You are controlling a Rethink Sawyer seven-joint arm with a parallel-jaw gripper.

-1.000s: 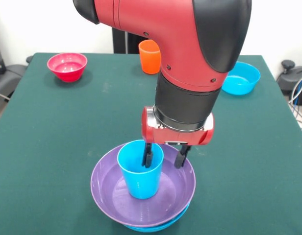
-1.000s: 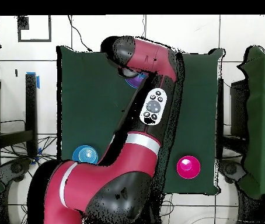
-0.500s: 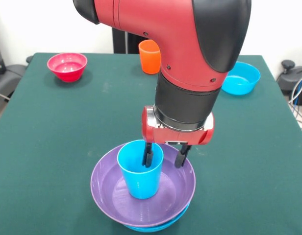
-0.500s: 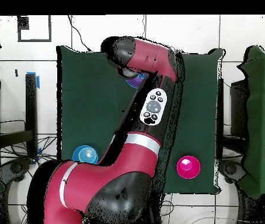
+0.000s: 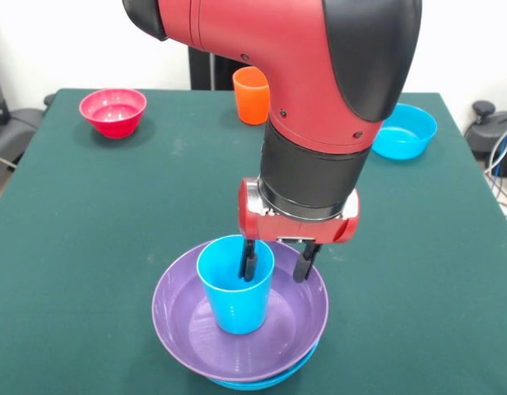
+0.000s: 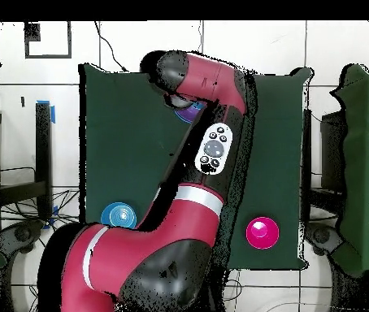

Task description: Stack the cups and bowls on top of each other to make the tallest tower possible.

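Progress is partial: the tower (image 5: 239,329) so far is a blue bowl (image 5: 253,381) at the bottom, of which only the rim shows, a purple bowl (image 5: 188,321) nested in it, and a light blue cup (image 5: 234,284) standing upright in the purple bowl. It sits at the near edge of the green bench (image 5: 89,214) in the front view.

The gripper (image 5: 275,266) hangs over the stack with its fingers parted, one finger inside the cup by its wall and the other outside it. The gap between them looks wider than the wall, so the gripper seems to have no squeeze on the cup, though contact at the inner finger cannot be ruled out.

Left on the bench, well apart from the tower, are a crimson bowl (image 5: 113,112), an orange cup (image 5: 251,95) partly hidden behind the arm, and a second blue bowl (image 5: 404,131). The overhead view shows the pink-looking bowl (image 6: 262,232) and the blue one (image 6: 117,215) near the robot's base. These probably belong on the stack next.

Against the frames from a second and half a second ago, nothing differs: arm, gripper, cup and bowls keep the same places.
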